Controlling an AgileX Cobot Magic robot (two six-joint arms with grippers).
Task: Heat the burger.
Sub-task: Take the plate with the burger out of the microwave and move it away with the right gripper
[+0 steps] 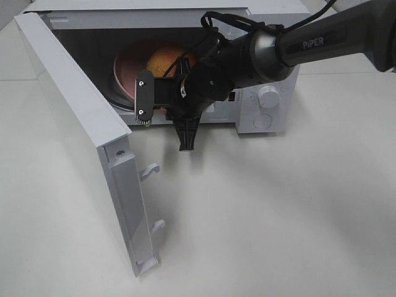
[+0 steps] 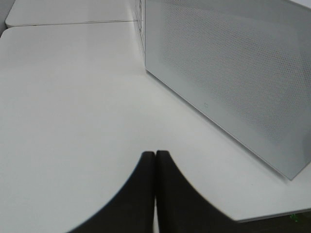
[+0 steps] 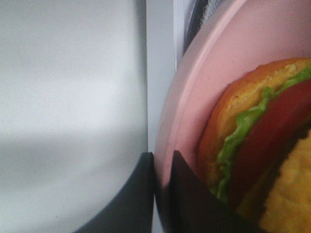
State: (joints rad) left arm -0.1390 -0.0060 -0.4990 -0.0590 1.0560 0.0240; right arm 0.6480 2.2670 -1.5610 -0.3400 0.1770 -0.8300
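Standing in the upper half of the high view, a white microwave (image 1: 272, 117) has its door (image 1: 80, 130) swung wide toward the lower left of the frame, with two latch hooks (image 1: 150, 169) showing on the door's free edge. Inside the cavity sits a pink plate (image 1: 133, 68), and on it the burger (image 1: 168, 60), of which only the golden-brown bun top shows from this angle. The plate lies on the microwave floor, near the front opening.

The right arm (image 1: 309, 43) enters from the upper right of the high view and reaches to the mouth of the cavity, its wrist blocking the front part of the plate. In the right wrist view the right gripper (image 3: 163, 172) has its two dark fingers (image 3: 184, 194) drawn in on the rim of the pink plate (image 3: 194, 111), one finger on each side of the rim, pinching it. The burger (image 3: 262, 141) fills the right side of that view, showing bun, green lettuce, red tomato and yellow cheese, just beside the pinched rim.

In the left wrist view the left gripper (image 2: 155, 165) is at the bottom centre, its fingers (image 2: 141, 194) pressed together with nothing between them, above a white table (image 2: 68, 107). The perforated face of the door (image 2: 233, 77) occupies the upper right of that view, apart from the gripper.
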